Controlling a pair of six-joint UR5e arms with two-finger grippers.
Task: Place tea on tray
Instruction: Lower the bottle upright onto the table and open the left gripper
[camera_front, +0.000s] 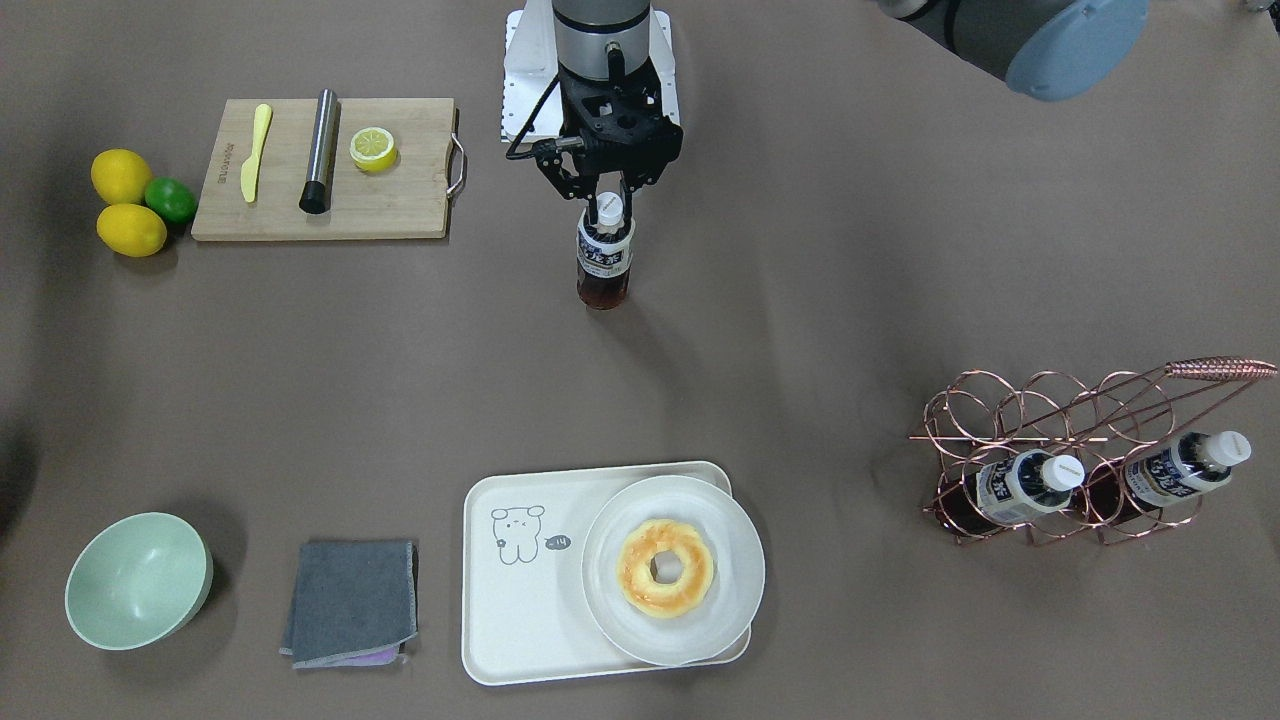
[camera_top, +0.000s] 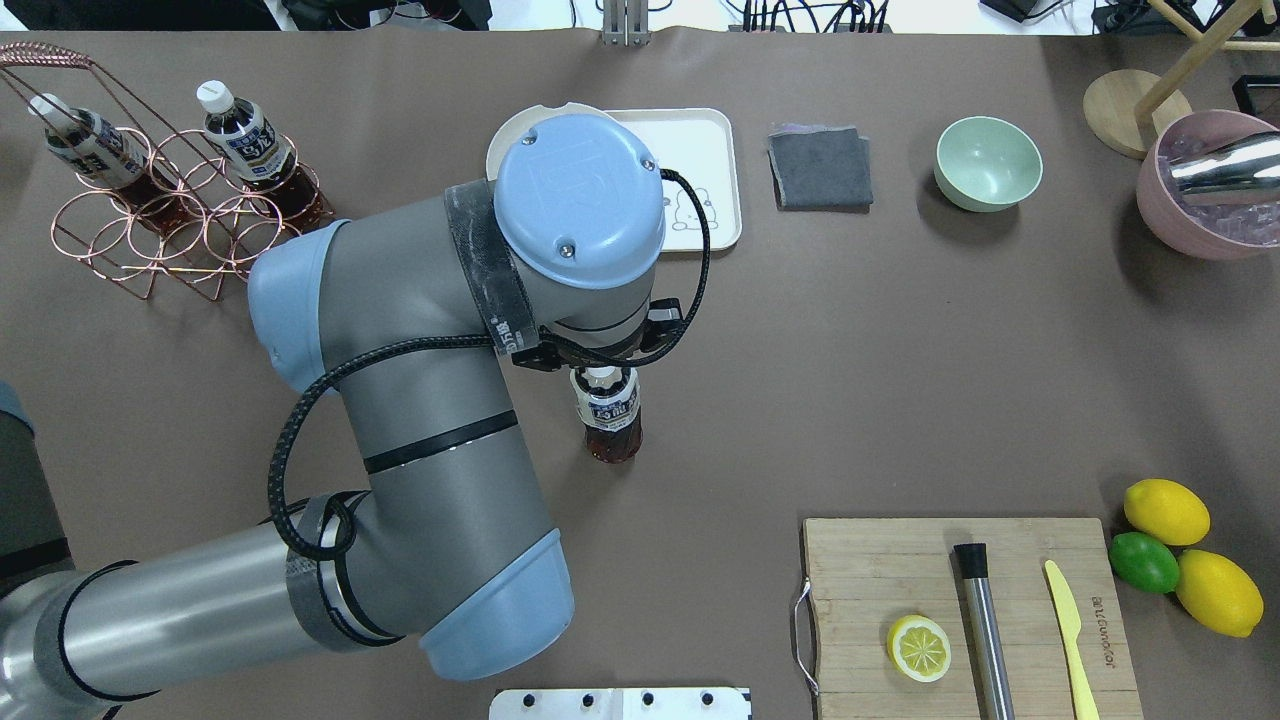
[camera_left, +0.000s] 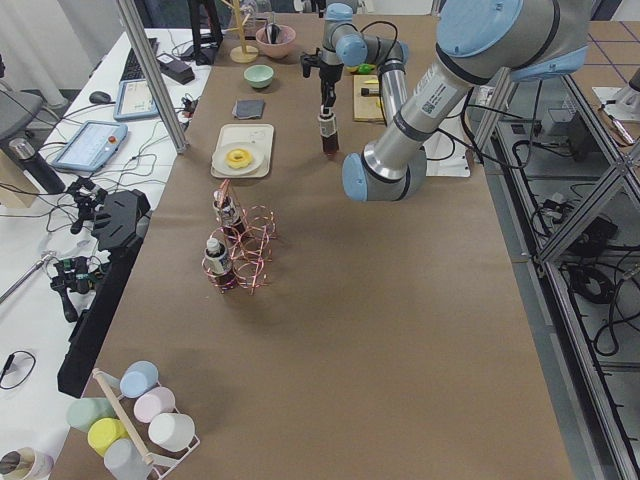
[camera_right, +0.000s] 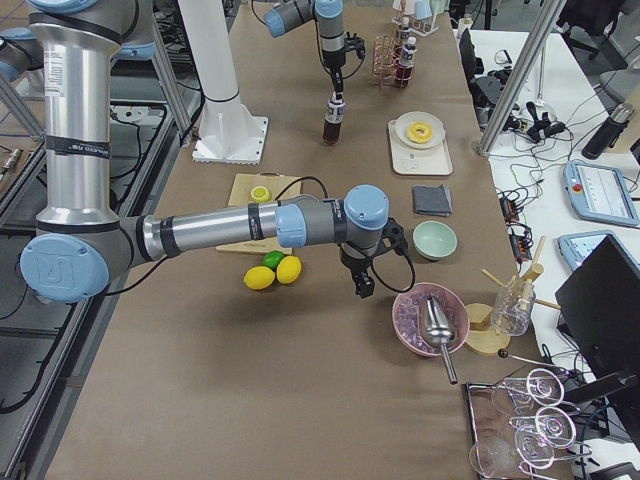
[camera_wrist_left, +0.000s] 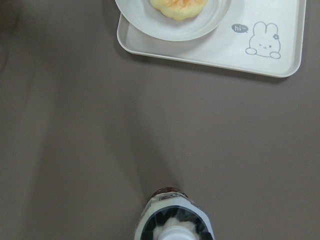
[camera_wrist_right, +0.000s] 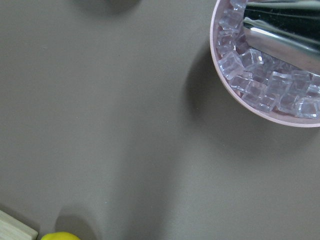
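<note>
Exterior front-facing view: the tea (camera_front: 604, 258) is seen upright near the middle of the table (camera_front: 850, 300), gripped at its top by the left gripper (camera_front: 607, 208), whose fingers are drawn narrowly in on the neck. Whether its base touches the table cannot be told. The tray (camera_front: 520, 620) lies well apart from it, toward the operators' edge. A round plate (camera_front: 720, 620) with a doughnut (camera_front: 666, 567) is set on the tray, beside the rabbit drawing. Two more bottles (camera_front: 1010, 487) are held in a copper wire rack (camera_front: 1040, 438). The right gripper (camera_right: 362, 283) is out of this view; how wide it stands cannot be told.
</note>
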